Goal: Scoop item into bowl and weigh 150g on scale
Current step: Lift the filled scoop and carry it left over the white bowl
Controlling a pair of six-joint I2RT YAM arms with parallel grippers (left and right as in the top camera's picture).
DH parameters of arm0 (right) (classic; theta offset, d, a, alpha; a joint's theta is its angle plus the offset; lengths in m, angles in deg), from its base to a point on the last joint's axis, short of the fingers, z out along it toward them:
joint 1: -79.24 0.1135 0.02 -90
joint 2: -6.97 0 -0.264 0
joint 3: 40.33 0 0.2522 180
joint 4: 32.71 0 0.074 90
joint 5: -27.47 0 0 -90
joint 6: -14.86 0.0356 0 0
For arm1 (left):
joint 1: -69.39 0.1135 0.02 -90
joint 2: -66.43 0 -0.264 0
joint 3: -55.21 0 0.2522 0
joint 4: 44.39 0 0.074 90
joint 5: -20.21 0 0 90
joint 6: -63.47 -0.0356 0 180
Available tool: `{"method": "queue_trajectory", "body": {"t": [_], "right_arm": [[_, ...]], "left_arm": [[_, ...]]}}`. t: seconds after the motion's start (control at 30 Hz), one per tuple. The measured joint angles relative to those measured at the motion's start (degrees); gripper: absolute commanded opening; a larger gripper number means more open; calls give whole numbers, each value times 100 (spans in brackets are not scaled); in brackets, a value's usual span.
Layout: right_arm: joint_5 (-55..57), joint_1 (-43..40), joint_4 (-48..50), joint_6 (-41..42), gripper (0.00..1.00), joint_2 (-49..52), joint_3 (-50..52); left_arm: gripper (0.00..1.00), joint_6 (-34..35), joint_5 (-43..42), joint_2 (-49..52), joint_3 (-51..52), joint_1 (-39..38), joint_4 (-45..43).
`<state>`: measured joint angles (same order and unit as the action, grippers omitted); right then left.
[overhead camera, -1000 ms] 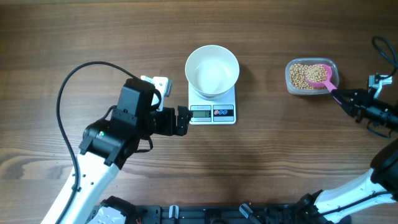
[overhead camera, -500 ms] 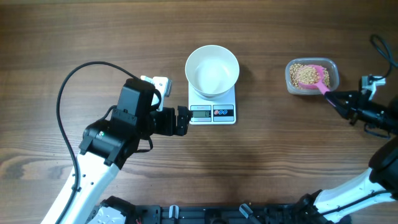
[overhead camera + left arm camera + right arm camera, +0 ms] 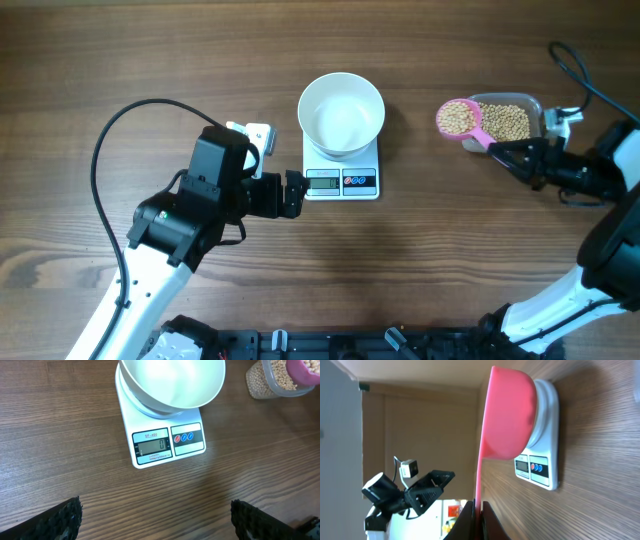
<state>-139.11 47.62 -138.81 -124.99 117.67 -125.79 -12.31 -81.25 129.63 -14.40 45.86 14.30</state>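
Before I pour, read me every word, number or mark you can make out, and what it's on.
"SF-400": on the scale, just above its display.
"0": on the display.
Small print left of the digit: too small to read.
Marks on the red and blue buttons: too small to read.
Red and yellow label, right wrist background: blurred.

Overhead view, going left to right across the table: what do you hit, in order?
Order: left fingers → scale with the bowl on it → pink scoop loaded with beans → clear tub of beans.
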Motion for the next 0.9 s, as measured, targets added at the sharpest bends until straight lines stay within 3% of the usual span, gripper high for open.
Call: {"method": "queue_trajectory", "body": {"t": [0.67,0.8,0.9], "right_arm": [[-820,1329,26,227,5,-487,-118],[-903,1423,540,715,5,-511,-299],[-935,1484,1344,1545,5,-522,-337]], "left_arm": [[100,0,0,0,0,0,0],[100,0,2,0,0,0,-2],[100,0,0,0,0,0,2]]}}
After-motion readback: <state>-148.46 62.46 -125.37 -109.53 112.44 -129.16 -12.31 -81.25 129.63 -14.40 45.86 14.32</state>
